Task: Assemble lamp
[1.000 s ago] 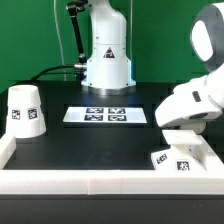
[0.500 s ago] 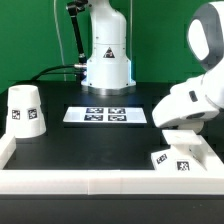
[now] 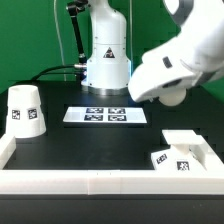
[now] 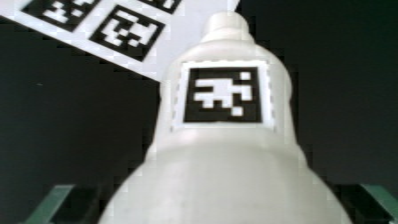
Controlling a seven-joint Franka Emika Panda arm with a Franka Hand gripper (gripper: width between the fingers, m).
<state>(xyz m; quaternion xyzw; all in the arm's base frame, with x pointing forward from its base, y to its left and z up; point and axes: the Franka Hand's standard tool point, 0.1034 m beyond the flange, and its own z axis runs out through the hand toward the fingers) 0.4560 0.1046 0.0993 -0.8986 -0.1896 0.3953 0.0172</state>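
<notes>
The lamp's flat square base point(image 3: 184, 150) lies at the exterior view's right, against the white rim. The tapered shade point(image 3: 25, 108) stands at the left, its narrow end up. My gripper point(image 3: 173, 97) hangs above the table right of the middle, higher than the base and to its left. In the wrist view the bulb point(image 4: 222, 130) fills the picture, its stem with a tag pointing away, and my gripper point(image 4: 217, 208) is shut on its round part. In the exterior view only a round white end shows under the hand.
The marker board point(image 3: 107, 115) lies in the middle of the black table and shows in the wrist view point(image 4: 111, 26) behind the bulb's stem. A white rim point(image 3: 90, 180) runs along the front and sides. The robot's base point(image 3: 106, 55) stands at the back.
The arm has risen from the table behind the base and swung up and to the exterior view's left, carrying the bulb. The base still shows uncovered.
</notes>
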